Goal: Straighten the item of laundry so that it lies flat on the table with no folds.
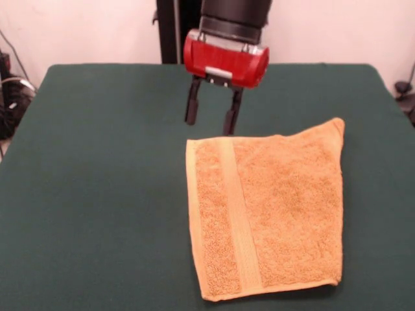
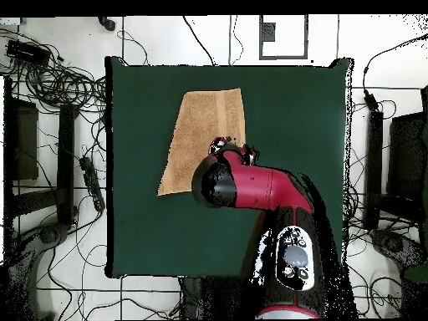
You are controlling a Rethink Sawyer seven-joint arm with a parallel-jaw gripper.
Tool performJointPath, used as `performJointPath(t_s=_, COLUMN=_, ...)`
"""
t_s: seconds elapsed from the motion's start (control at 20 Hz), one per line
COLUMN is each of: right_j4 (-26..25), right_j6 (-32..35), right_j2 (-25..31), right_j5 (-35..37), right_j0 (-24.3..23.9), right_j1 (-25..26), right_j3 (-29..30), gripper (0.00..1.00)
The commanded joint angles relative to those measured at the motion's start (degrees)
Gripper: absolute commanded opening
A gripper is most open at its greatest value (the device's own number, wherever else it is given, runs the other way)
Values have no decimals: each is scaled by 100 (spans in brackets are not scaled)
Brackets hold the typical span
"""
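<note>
On the large dark green cloth-covered tabletop [image 1: 97,181], a small orange-tan terry-cloth towel [image 1: 272,214] lies spread toward the camera's side in the front view. That view shows one flat woven band [image 1: 241,214] running down the towel near its left short edge, with a hemmed border beside it. Its far right corner [image 1: 337,124] stands out as a point past the rest of the far edge, so the outline is not square there. The terry surface looks mostly smooth.

Above the towel's far left part hangs the red and black pincer [image 1: 211,116], its two dark fingers [image 1: 192,103] pointing down and set moderately apart with nothing between them. The right-hand fingertip reaches about to the towel's far edge in the front view, but contact cannot be told.

From above, the overhead view shows what the front one cannot: the towel [image 2: 201,134] sits in the upper middle part of the tabletop [image 2: 309,167], away from the robot's base, with one corner drawn out to a point toward the lower left. The red arm [image 2: 259,188] covers the towel's near right part there, and the fingers are hidden beneath it.
</note>
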Motion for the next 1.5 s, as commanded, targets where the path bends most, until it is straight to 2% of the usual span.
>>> performJointPath(t_s=0.05, right_j4=-469, right_j6=-229, right_j2=1061, right_j5=-149, right_j0=-107, right_j1=619, right_j3=-161, gripper=100)
performJointPath(t_s=0.35, right_j4=-849, right_j6=-193, right_j2=1203, right_j5=-319, right_j0=-296, right_j1=954, right_j3=-405, gripper=100)
performJointPath(t_s=0.5, right_j4=-1081, right_j6=-124, right_j2=989, right_j5=-514, right_j0=-196, right_j1=1180, right_j3=-691, gripper=100)
performJointPath(t_s=0.8, right_j4=-1325, right_j6=-38, right_j2=955, right_j5=-523, right_j0=-229, right_j1=1390, right_j3=-902, gripper=100)
performJointPath(t_s=1.25, right_j4=-1430, right_j6=174, right_j2=942, right_j5=-566, right_j0=-322, right_j1=1659, right_j3=-854, gripper=100)
performJointPath(t_s=1.5, right_j4=-1457, right_j6=211, right_j2=951, right_j5=-526, right_j0=-399, right_j1=1611, right_j3=-643, gripper=100)
